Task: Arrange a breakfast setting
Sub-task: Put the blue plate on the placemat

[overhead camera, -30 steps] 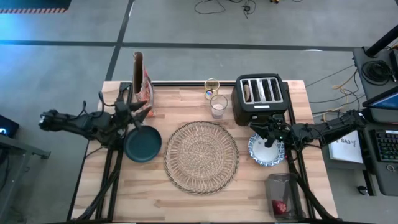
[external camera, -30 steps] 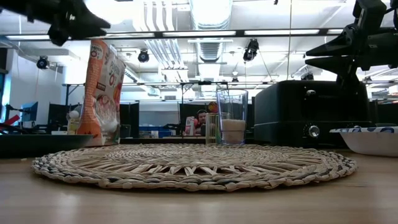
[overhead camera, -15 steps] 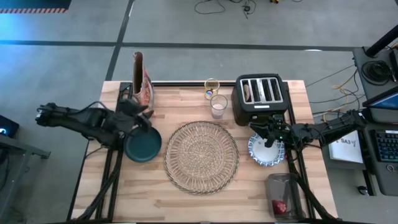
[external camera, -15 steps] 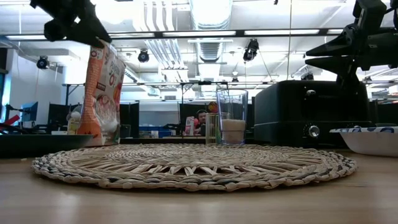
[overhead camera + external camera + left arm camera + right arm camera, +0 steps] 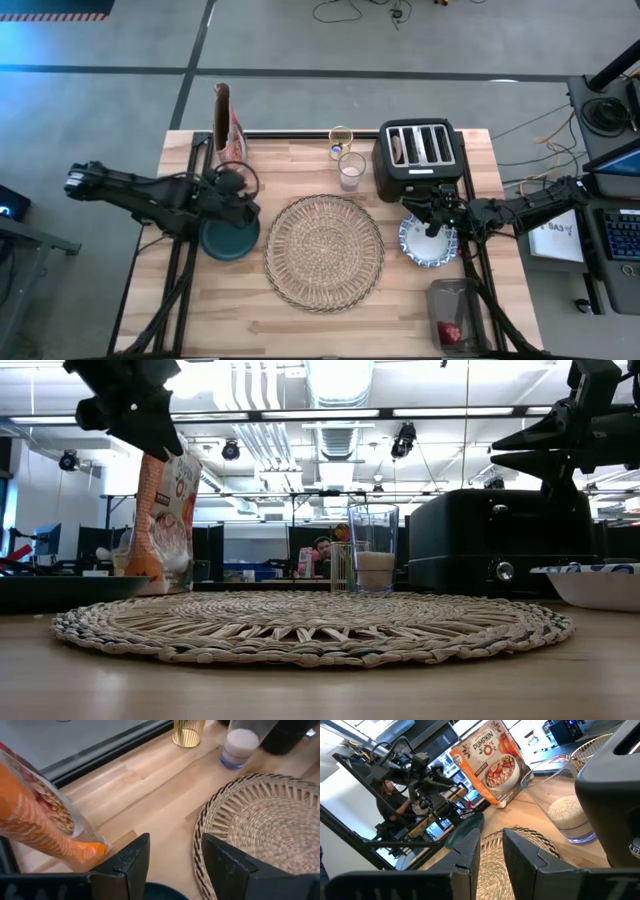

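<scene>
The round woven placemat [image 5: 323, 250] lies mid-table. The dark teal plate [image 5: 226, 240] rests flat on the table to its left. My left gripper [image 5: 172, 862] hovers open above the plate's far rim, tipped downward, and touches nothing. The blue-and-white bowl [image 5: 432, 252] stands to the right of the placemat. My right gripper [image 5: 497, 450] hangs level above the bowl, fingers slightly apart with nothing between them. A clear glass [image 5: 351, 170] stands beyond the placemat. A small dark-red fruit [image 5: 450, 331] lies in a clear container. Something tan [image 5: 399, 148] sits in a toaster slot.
The black toaster [image 5: 420, 158] stands at the far right, close behind my right gripper. The tall cereal bag [image 5: 228, 130] stands at the far left, just beyond my left gripper. A small gold wire cup [image 5: 340, 140] stands behind the glass. The clear container [image 5: 455, 315] is near right.
My left gripper has moved toward the placemat, coming over the plate's far rim, and has tipped from about level to slanting down. The plate and everything else stay put.
</scene>
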Controlling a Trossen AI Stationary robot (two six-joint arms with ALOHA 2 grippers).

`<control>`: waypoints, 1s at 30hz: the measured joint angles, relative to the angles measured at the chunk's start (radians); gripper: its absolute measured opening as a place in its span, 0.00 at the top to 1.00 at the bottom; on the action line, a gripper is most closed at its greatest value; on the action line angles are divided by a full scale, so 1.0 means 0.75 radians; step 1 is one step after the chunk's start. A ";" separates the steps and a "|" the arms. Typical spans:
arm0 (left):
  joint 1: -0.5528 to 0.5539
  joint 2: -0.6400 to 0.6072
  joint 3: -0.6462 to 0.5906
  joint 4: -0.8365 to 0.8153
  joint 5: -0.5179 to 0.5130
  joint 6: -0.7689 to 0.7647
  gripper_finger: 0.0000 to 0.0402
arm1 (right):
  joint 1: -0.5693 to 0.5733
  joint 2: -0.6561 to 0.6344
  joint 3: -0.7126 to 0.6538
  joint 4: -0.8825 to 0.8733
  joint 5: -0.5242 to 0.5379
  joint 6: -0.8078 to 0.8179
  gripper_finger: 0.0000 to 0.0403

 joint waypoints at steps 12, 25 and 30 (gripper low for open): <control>0.000 0.087 0.046 -0.021 0.262 -0.009 0.39 | 0.000 0.000 0.000 0.000 0.000 0.000 0.82; -0.046 0.271 0.031 -0.099 0.968 -0.125 0.41 | 0.000 0.000 0.000 0.000 0.000 0.000 0.82; -0.119 0.408 0.027 -0.098 1.038 -0.123 0.45 | 0.000 0.000 0.000 0.000 0.000 0.000 0.82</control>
